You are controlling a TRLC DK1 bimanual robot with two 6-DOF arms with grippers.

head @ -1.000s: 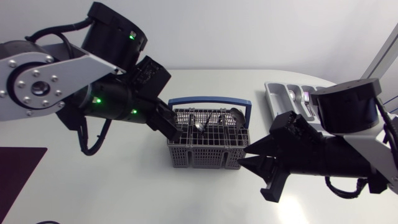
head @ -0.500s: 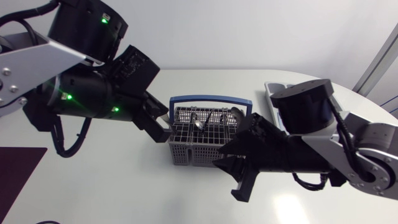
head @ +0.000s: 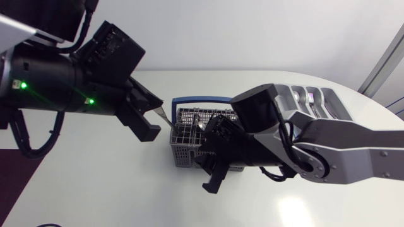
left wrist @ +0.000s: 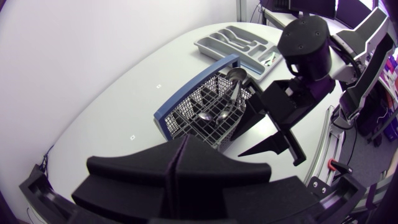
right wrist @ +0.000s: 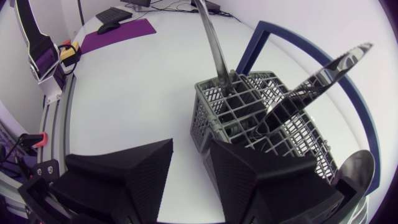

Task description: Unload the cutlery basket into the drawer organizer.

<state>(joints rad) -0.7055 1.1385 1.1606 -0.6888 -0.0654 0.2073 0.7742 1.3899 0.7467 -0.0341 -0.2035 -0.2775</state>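
Two arms shifted: the right arm has swung away from the organizer's side to the front of the cutlery basket (head: 184, 154). The left arm has drawn back from inside the basket to the rim on its own side.
Left gripper (head: 162, 118): its fingers are pressed together, just off that rim and a little above it. A silver sliver shows at their tips, so I'd judge them clamped on the upright handle (right wrist: 214, 46).
Upright handle: it rises, slightly tilted, from a corner compartment of the basket. Its lower end is down in the grid and its upper end runs out of the right wrist view.
Right gripper (head: 203, 171): its fingers are partly open with nothing between them, low at the basket's front corner. The corner sits just ahead of the gap, but I cannot tell whether a finger touches the wall.
Left in the basket: a serrated knife blade (right wrist: 317, 81) leans across the compartments behind the handle. Spoons (left wrist: 208, 116) sit mid-basket and a larger round bowl (left wrist: 236, 76) stands at the far end.
Drawer organizer (head: 328, 101): it is well apart from the basket, beyond the right arm, and now partly uncovered. Something small lies in one compartment, too small to name.
Meaning: one piece looks to be on its way out, and the open right gripper seems placed to steady the basket. Most of the unloading remains.
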